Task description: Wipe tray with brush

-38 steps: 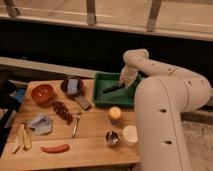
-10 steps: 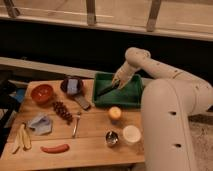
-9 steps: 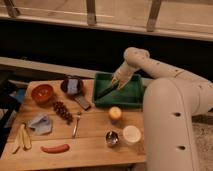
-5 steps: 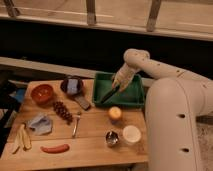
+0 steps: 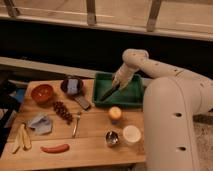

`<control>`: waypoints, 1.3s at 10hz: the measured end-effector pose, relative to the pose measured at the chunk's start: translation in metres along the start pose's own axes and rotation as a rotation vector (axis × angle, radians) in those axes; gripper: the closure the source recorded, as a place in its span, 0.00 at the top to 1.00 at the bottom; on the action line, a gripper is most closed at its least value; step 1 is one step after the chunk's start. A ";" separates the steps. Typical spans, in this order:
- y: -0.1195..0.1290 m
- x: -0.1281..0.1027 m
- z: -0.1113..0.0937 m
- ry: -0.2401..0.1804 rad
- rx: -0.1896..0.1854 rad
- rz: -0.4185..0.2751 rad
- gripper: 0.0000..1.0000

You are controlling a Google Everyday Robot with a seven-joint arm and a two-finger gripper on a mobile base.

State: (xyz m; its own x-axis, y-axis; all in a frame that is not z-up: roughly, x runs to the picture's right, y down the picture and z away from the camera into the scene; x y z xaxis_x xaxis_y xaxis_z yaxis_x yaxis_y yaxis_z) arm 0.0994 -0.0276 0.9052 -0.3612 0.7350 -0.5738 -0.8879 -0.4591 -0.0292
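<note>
1. Landmark = the green tray (image 5: 134, 96), sitting at the far right end of the wooden table (image 5: 90, 145).
2. The gripper (image 5: 119, 83) is over the tray's middle, arm (image 5: 150, 62) reaching in from the tray's right side and bending down into it.
3. Gripper is clamped on the brush (image 5: 110, 92), holding it by the upper end of the handle.
4. Brush slants down and to the left from the gripper, low end at the tray floor near the tray's left-front corner. Can't tell if the tip actually touches the floor.
5. So brush is inside the tray, right below/left of the gripper, w/ the gripper just above the tray rim.
6. Just in front of the tray: an orange (image 5: 115, 113). Further front, a white cup (image 5: 131, 133) and a small metal cup (image 5: 111, 138) next to it.
7. Left of the tray: a dark bowl (image 5: 72, 85) w/ something pale in it, then a red bowl (image 5: 42, 92) further left.
8. Front-left of the tray, well apart: grapes (image 5: 62, 110), a fork (image 5: 76, 125), a crumpled cloth (image 5: 40, 123), a sausage (image 5: 55, 148), banana pieces (image 5: 21, 138).
</note>
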 end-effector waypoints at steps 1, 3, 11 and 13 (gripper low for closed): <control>0.004 -0.020 -0.007 -0.053 -0.007 0.000 0.00; 0.014 -0.032 -0.011 -0.076 -0.028 -0.037 0.00; 0.012 0.068 -0.008 0.054 -0.005 -0.277 0.00; 0.008 0.074 -0.003 0.044 0.040 -0.230 0.00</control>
State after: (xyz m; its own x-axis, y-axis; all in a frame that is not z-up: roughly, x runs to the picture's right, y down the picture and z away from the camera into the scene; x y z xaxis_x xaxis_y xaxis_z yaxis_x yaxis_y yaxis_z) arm 0.0666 0.0213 0.8601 -0.1364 0.7949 -0.5912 -0.9562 -0.2618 -0.1313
